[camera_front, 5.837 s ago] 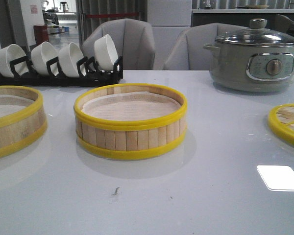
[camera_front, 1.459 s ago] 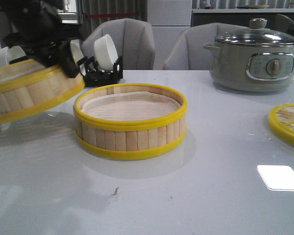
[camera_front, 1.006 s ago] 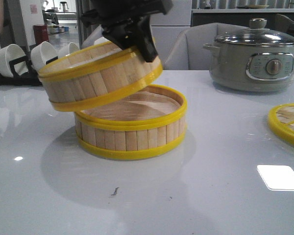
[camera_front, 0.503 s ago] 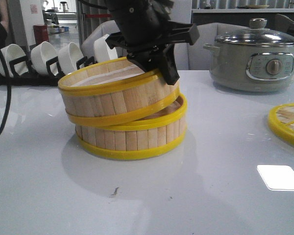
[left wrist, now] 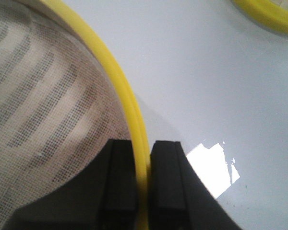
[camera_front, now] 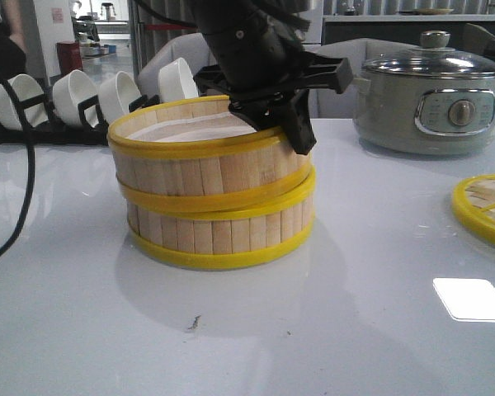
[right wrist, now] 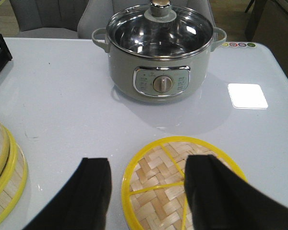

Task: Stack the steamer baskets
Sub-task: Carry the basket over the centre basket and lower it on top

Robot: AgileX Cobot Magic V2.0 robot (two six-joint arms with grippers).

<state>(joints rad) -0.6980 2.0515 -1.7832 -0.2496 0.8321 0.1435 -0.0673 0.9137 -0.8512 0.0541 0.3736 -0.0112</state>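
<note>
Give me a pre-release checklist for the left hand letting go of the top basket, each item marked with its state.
1. Left hand pinches the top steamer basket rim: ok.
2. Top basket over the bottom steamer basket: ok.
3. Top basket level and seated all round: not ok, its left side looks higher.
4. Paper liner flat inside: ok.
5. Right hand open, above the woven lid, away from the stack: ok.

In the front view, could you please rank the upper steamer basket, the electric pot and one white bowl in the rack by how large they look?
1. Upper steamer basket, widest, though nearest the camera.
2. Electric pot, narrower, set farther back.
3. White bowl, clearly smallest, also farther back.
</note>
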